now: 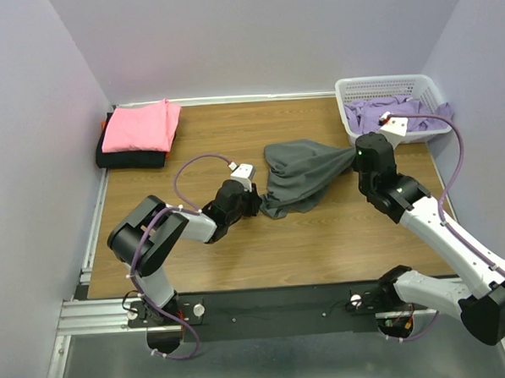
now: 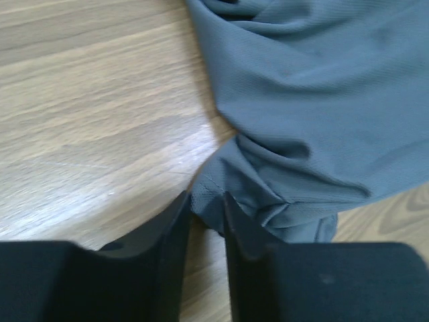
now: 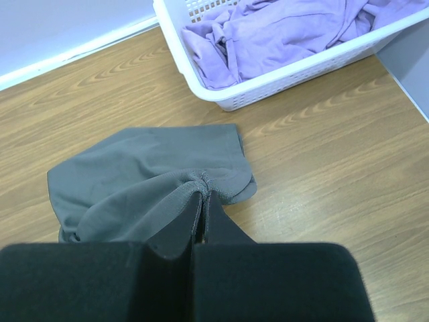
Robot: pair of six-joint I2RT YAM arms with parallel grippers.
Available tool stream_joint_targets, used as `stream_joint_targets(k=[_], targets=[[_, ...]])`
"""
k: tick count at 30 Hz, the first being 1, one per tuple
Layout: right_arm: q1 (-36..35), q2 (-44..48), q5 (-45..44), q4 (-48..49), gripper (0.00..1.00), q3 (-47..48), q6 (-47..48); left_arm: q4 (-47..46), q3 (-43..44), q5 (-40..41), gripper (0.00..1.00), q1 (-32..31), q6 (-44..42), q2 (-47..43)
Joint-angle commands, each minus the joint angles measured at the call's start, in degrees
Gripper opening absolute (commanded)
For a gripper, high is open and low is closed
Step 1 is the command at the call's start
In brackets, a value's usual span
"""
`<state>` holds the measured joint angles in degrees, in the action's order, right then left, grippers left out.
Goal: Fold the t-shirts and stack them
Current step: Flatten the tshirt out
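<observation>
**Pinning down the far corner of the grey t-shirt**

The right gripper was clamped shut on a bunched edge of the shirt, and the cloth spread away ahead of its fingers toward the left arm. The left gripper sat at the opposite end, its fingers only narrowly apart with a hem corner between their tips. Whether they had hold of it could not be told. The shirt's bulk lay ahead and to the right of those left fingers, its long axis running from one gripper to the other. Spreading it flat would likely depend on the left grip holding first.
</observation>
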<state>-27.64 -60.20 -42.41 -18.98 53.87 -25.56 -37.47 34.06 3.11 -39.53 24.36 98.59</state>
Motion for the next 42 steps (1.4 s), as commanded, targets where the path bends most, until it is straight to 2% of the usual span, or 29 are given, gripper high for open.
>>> stream_joint_targets(k=[1, 3, 5, 6, 7, 8, 12, 16, 22, 26, 31, 32, 33, 34, 37, 40, 42], targets=[[0.48, 1.14, 0.31, 1.23, 0.02, -0.78, 0.60, -5.93, -0.23, -6.52, 0.25, -0.55, 0.95, 1.25], [0.57, 1.14, 0.40, 1.32, 0.02, -0.87, 0.60, -7.78, -0.40, -8.55, 0.24, -0.55, 1.83, 1.78], [0.48, 1.06, 0.31, 1.32, 0.02, -0.96, 0.69, -10.24, -0.49, -11.46, 0.17, -0.64, 2.44, 2.75], [0.57, 1.14, 0.40, 1.32, 0.02, -0.96, 0.69, -11.03, -0.58, -12.33, 0.13, -0.55, 2.71, 2.93], [0.65, 1.14, 0.31, 1.32, 0.02, -0.96, 0.69, -12.09, -0.75, -13.30, 0.05, -0.64, 3.06, 3.45], [0.66, 1.06, 0.40, 1.40, 0.02, -0.96, 0.69, -12.44, -0.84, -13.48, 0.00, -0.64, 3.15, 3.54], [0.83, 0.35, 1.02, 1.49, 0.02, -0.17, 1.04, -13.50, -2.42, -10.60, 0.00, -0.38, 2.45, -0.57], [0.74, -1.75, 2.16, 2.46, 0.02, 2.46, 2.44, -5.54, -1.29, -1.13, 0.00, 1.38, -1.41, -12.94], [0.83, -5.45, 5.05, 3.78, 0.02, 11.32, 6.04, 7.74, 7.41, 8.82, 0.00, 4.19, -10.55, -27.36], [0.83, -5.54, 7.17, 3.95, 0.02, 16.00, 7.89, 14.87, 14.44, 9.98, 0.00, 4.55, -16.62, -33.62], [0.83, -2.82, 4.11, 4.22, 0.02, 14.17, 7.81, 24.96, 16.12, 7.45, 0.00, 4.55, -18.48, -37.67], [0.83, -1.77, 3.48, 4.22, 0.02, 11.81, 7.46, 25.95, 14.90, 6.04, 0.02, 4.55, -17.51, -37.68], [0.83, -1.32, 2.87, 4.22, 0.02, 10.13, 6.93, 26.31, 13.85, 4.20, 0.15, 4.55, -16.55, -37.68], [0.83, -0.45, 1.99, 4.30, 0.02, 8.73, 5.71, 26.40, 11.05, 0.96, 0.46, 4.55, -13.84, -38.03], [1.01, 0.52, 0.32, 4.31, 0.02, 2.66, 3.51, 24.48, 5.24, 1.44, 0.76, 4.55, -10.48, -42.05], [1.01, 1.58, -1.44, 4.39, 0.02, -1.83, 1.92, 24.20, -4.50, 8.89, 0.95, 4.98, -5.74, -48.19], [1.27, 1.58, -1.88, 4.39, 0.02, -2.36, 1.83, 24.90, -7.51, 12.51, 0.96, 5.51, -2.50, -51.11]])
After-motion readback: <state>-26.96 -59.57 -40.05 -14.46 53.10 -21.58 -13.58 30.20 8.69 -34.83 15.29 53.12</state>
